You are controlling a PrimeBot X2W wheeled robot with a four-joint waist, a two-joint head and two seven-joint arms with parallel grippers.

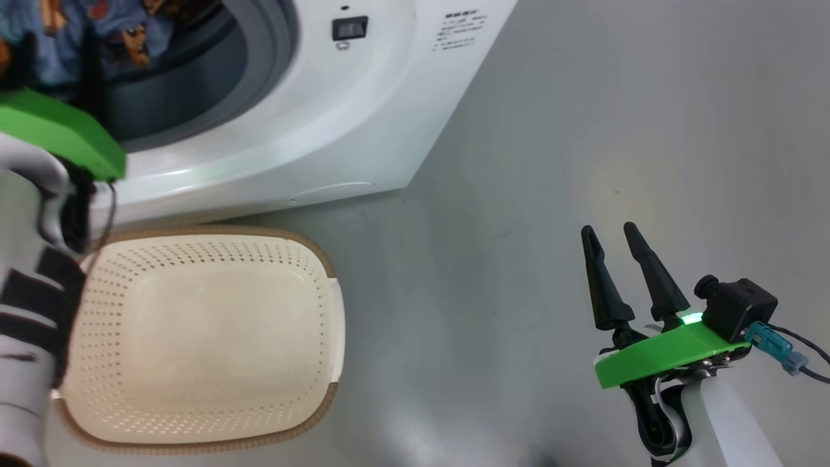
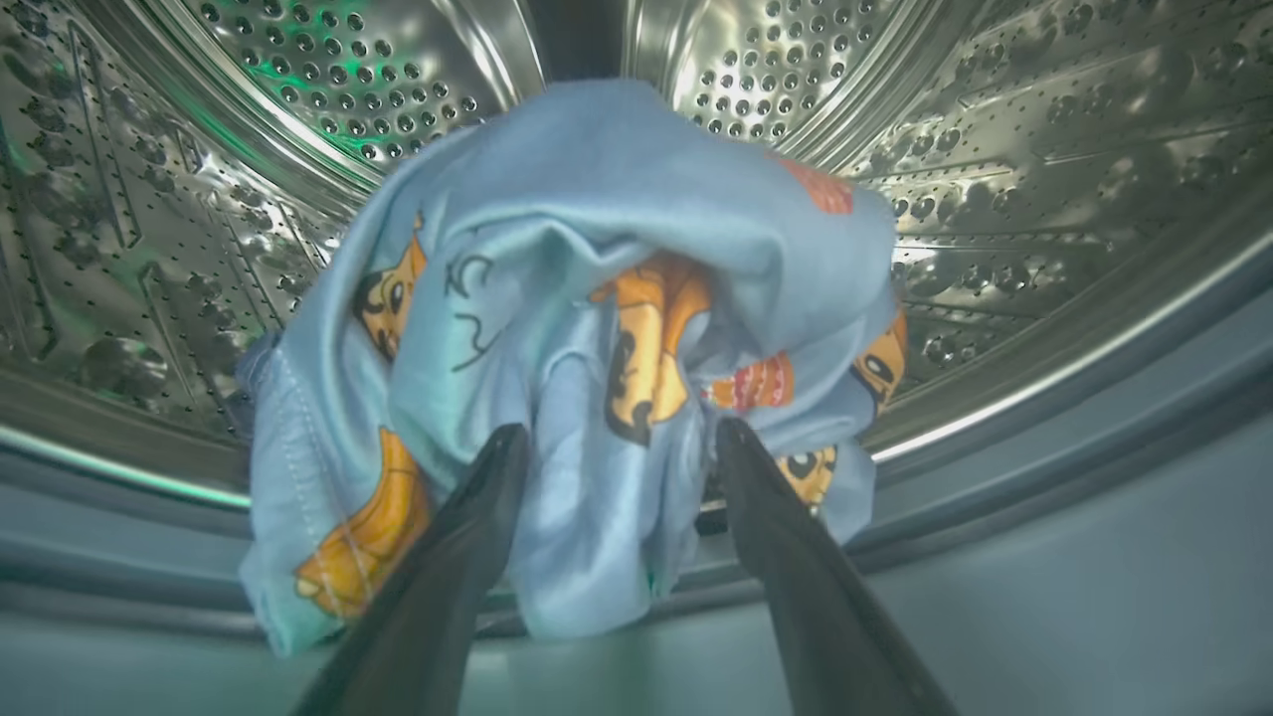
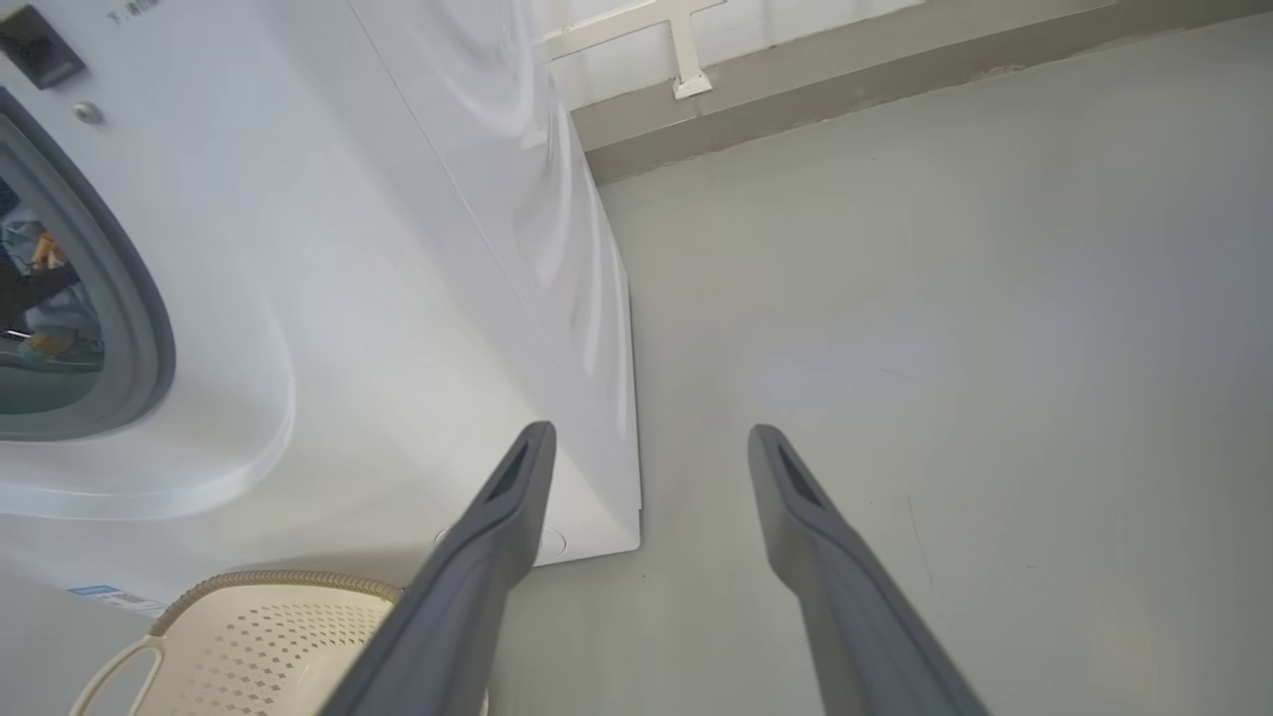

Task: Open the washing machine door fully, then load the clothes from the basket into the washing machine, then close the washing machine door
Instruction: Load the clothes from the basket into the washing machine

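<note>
Closest to the robot, the right claw [image 1: 609, 229] hangs above the grey floor [image 1: 583, 130] at the lower right of the head view. Its two long dark fingers are spread apart with nothing between them, and the right wrist view shows the same gap [image 3: 651, 433]. At the lower left, the small cream-white perforated plastic basket with a brown rim band [image 1: 311, 285] sits on the floor just in front of the machine. Its pale bottom shows from wall to wall, and the left arm's pale forearm with black straps [image 1: 26, 311] crosses its left edge. Behind the basket stands the big white boxy front-loading washing machine [image 1: 324, 130], with a small black latch recess [image 1: 350, 28] beside its round opening and a grey-blue rubber gasket [image 1: 259, 65] ringing the opening. The left arm reaches up into that opening. In the left wrist view, the left claw [image 2: 622, 433] has its fingers standing wide apart at the mouth of the drum. The light blue fabric clothes printed with orange-brown cartoon figures [image 2: 597, 199] are bunched just beyond and between the fingertips, lying over the lower lip of the gasket [image 2: 1044, 477] and not pinched by either finger. Farther in, the perforated steel drum [image 2: 995, 99] curves around the bundle.
</note>
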